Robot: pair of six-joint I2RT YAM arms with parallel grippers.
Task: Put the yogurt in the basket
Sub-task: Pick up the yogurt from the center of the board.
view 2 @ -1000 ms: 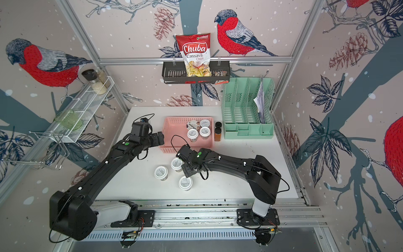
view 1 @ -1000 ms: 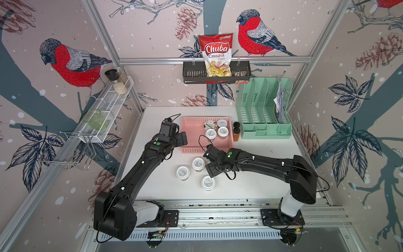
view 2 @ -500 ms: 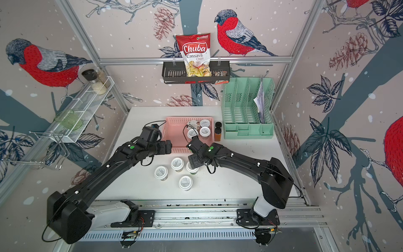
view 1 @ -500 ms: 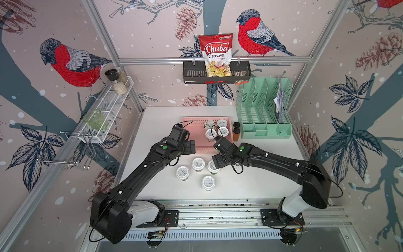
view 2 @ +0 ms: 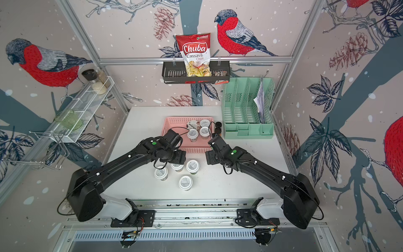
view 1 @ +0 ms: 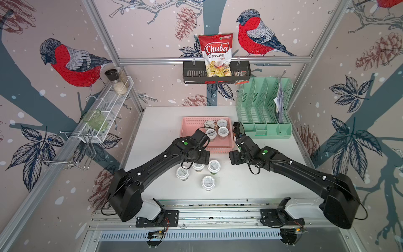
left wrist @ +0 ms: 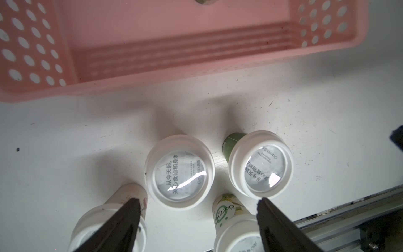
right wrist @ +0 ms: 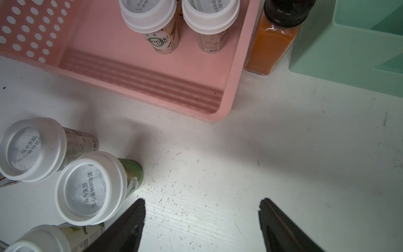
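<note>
Black left arm (view 1: 152, 165) stretched in from 7 o'clock, wrist over the loose yogurt. Left jaws: spread wide, nothing between them. One tip overlaps a pale-sleeved cup (left wrist: 128, 191) in the left wrist view; contact or not, cannot tell.

Loose yogurt: four cups bunched on the desk (view 1: 157, 122) at 6 o'clock of the pink basket (view 1: 188, 123), just clear of its near wall. All upright, long axis vertical, foil lids up. Middle cup (left wrist: 180, 172) stands just ahead of the left jaws, roughly centred on their gap. Green-sleeved cup (left wrist: 260, 162) just beside it, a sliver of desk between lids. Fourth cup (view 1: 208, 182) at the bunch's 6 o'clock, a little apart.

Basket holds four more cups, packed toward its 2 o'clock corner, Chobani cup (view 1: 209, 125) among them; 9 o'clock half bare.

Right arm (view 1: 287, 168) angled in from 5 o'clock. Right jaws: wide, empty, over bare desk off the basket's 4 o'clock corner; the bunch lies at their 8 o'clock, near but not under them.

Spice jar (view 1: 236, 128) just beside the basket's 3 o'clock wall; green organiser (view 1: 261, 131) beyond it.

Judgement: left arm is the nearer one. Middle cup looks the likely pick: jaws straight down around the sleeve below the lid, neighbours crowding both sides
</note>
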